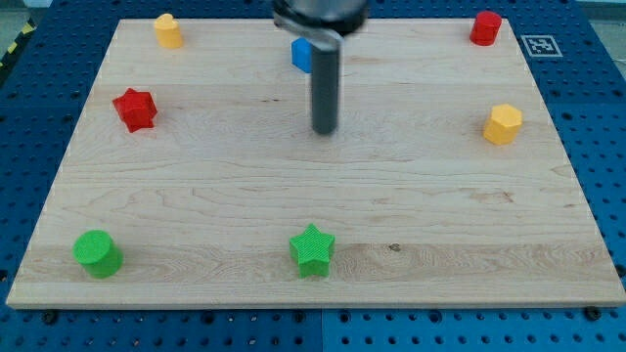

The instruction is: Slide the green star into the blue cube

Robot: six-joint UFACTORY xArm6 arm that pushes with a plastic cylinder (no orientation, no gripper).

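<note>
My tip (324, 130), the bare end of a dark rod with nothing to clamp, rests on the pale wooden board (196, 196) touching no block. The green plastic star (312, 249) lies well below it near the view's bottom edge, while the blue plastic cube (301, 54) sits near the top, partly hidden behind my rod.

Illumination is bright, even and diffuse across the wooden board (333, 196). Shadows are soft and short: the green star (312, 249) and green cylinder (97, 253) show only faint dark edges at their bases. No glare on the wood. Grain lines are sharp. The rod's upper mount at the view's top is slightly blurred.
</note>
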